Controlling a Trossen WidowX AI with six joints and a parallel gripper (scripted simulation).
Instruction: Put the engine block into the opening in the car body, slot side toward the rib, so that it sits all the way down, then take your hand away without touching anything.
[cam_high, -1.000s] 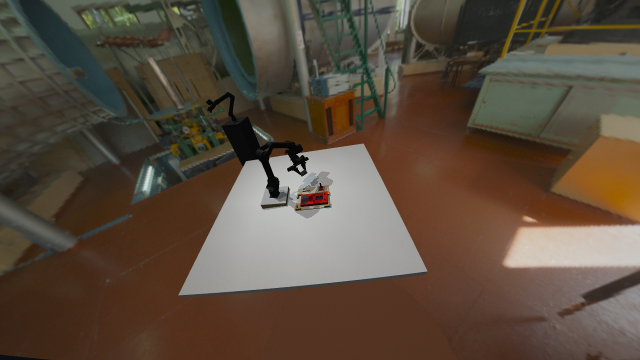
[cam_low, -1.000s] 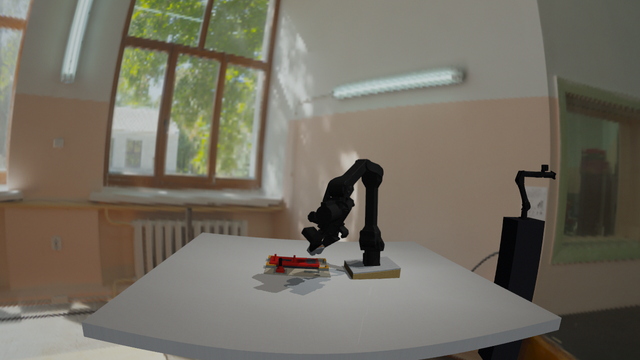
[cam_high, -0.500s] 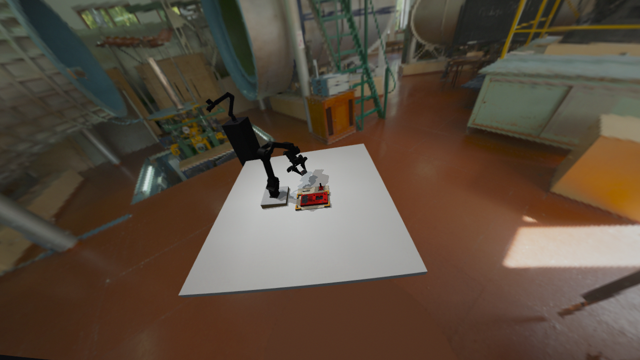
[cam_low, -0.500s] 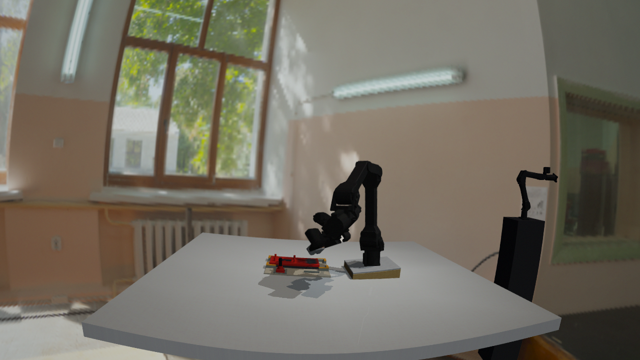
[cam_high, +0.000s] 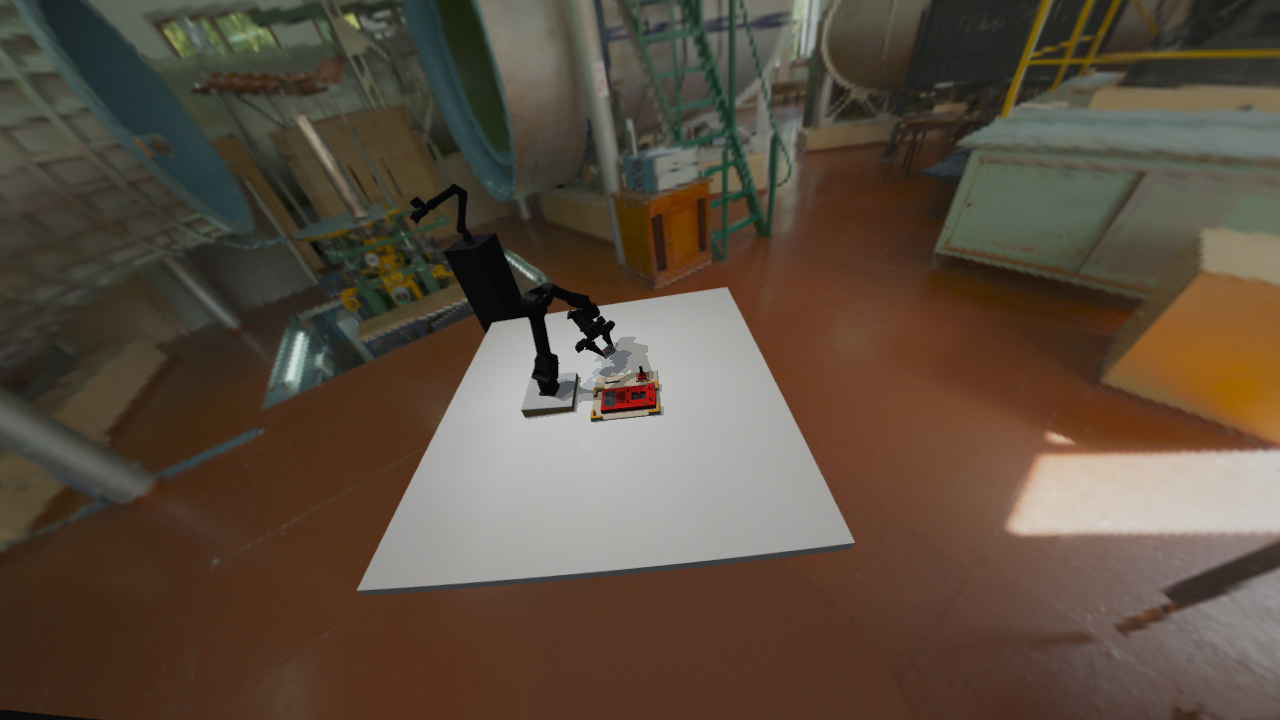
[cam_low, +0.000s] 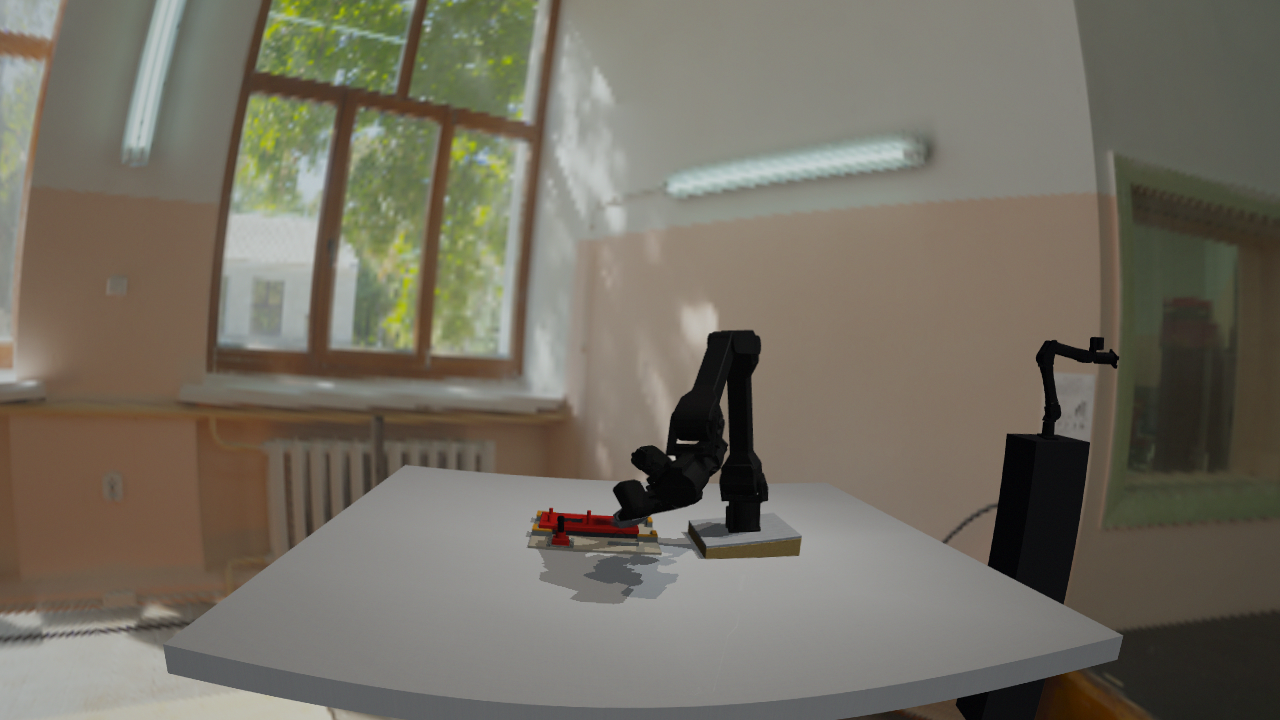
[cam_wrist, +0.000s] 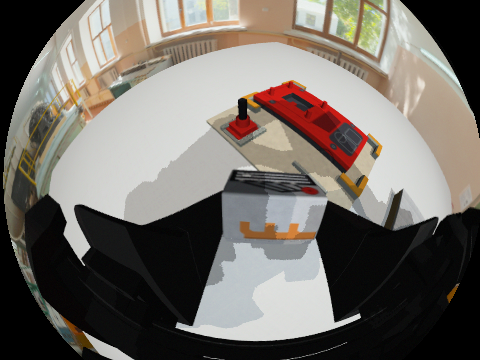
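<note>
While the claw (cam_wrist: 274, 234) is clamped on the grey engine block (cam_wrist: 275, 210), with a black finger pressed to each side, the block hangs low above the surface (cam_low: 375, 591), short of the near end of the red car body (cam_wrist: 314, 116). An orange bracket shape marks the block's near face, and its top is dark. The car body lies flat on a tan board (cam_wrist: 287, 143) with orange corner clips, and a small red stand with a black post (cam_wrist: 242, 120) sits on that board beside it. The arm rises from a pale base plate (cam_low: 778, 537) just beside the board and bends down toward it. Grey shadow patches fall on the pale grey surface around the board. A black pillar (cam_low: 1038, 510) carrying a thin jointed arm stands at the surface's edge. From the exterior view, the room has a large wood-framed window (cam_low: 375, 188) with trees outside, a white radiator (cam_low: 322, 483) below it, peach-and-white walls and tube lights (cam_low: 796, 165).
</note>
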